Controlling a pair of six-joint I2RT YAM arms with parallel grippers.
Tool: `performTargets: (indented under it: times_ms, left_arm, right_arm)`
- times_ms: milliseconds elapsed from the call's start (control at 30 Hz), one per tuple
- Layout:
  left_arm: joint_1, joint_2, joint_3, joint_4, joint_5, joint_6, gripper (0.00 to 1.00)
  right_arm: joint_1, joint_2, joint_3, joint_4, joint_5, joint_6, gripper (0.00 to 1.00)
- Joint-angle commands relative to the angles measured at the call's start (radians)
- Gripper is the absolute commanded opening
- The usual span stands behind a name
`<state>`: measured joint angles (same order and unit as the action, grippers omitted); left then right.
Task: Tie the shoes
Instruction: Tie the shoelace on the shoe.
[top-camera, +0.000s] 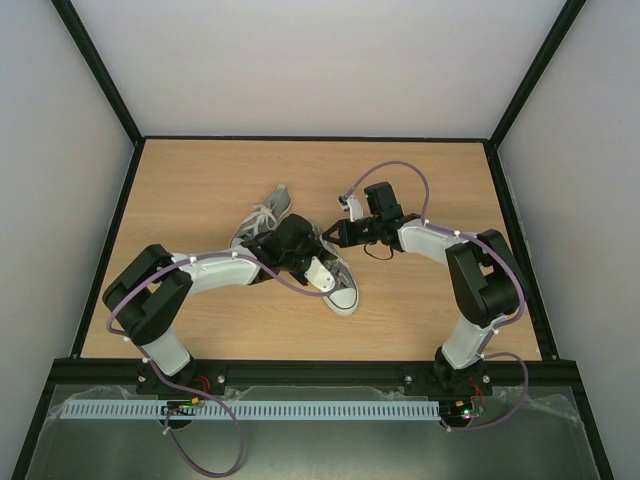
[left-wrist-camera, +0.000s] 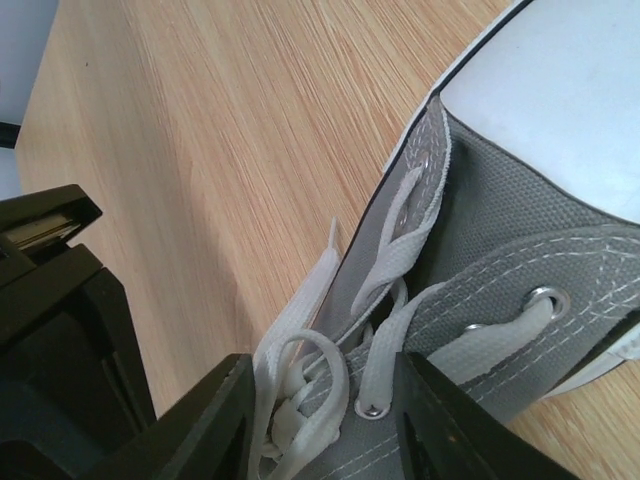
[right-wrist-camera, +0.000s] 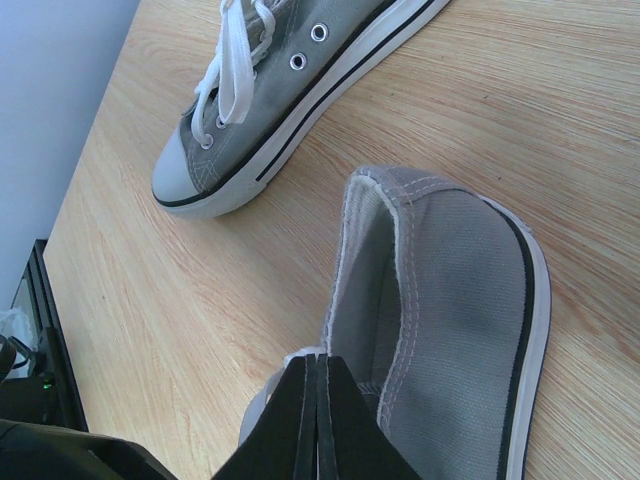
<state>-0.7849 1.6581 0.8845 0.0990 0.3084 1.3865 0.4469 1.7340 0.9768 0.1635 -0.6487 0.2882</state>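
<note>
From above, you see the shoes (top-camera: 343, 293) lying close together in the middle of the table (top-camera: 200, 180). The left gripper (top-camera: 303, 248) is over them and the right gripper (top-camera: 333, 233) is just beside.

Your left wrist view shows the jaws standing apart, astride one shoe's white laces (left-wrist-camera: 400, 255).

In your right wrist view the jaws are pressed together, empty, with their tips at a shoe's grey heel (right-wrist-camera: 440, 300).
</note>
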Motion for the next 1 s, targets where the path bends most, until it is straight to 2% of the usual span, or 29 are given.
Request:
performTargets:
  times_ms: [0, 167, 333, 567, 967]
  left_arm:
    - [-0.01, 0.029, 0.028, 0.004, 0.001, 0.03, 0.38]
    - [-0.009, 0.031, 0.019, 0.01, -0.016, 0.059, 0.23]
    - [-0.004, 0.017, 0.021, -0.009, -0.039, 0.074, 0.03]
    - [0.006, -0.033, 0.021, -0.151, -0.002, 0.08, 0.02]
    - [0.061, -0.078, 0.028, -0.242, 0.075, 0.08, 0.02]
  right_arm:
    - [0.006, -0.001, -0.003, -0.02, -0.025, -0.013, 0.01]
    - [0.004, -0.004, -0.004, -0.023, -0.027, -0.02, 0.01]
    - [0.006, -0.008, -0.006, -0.031, -0.027, -0.026, 0.01]
    - [0.005, -0.007, -0.011, -0.036, -0.027, -0.026, 0.01]
    - [0.006, -0.006, -0.018, -0.044, -0.023, -0.027, 0.01]
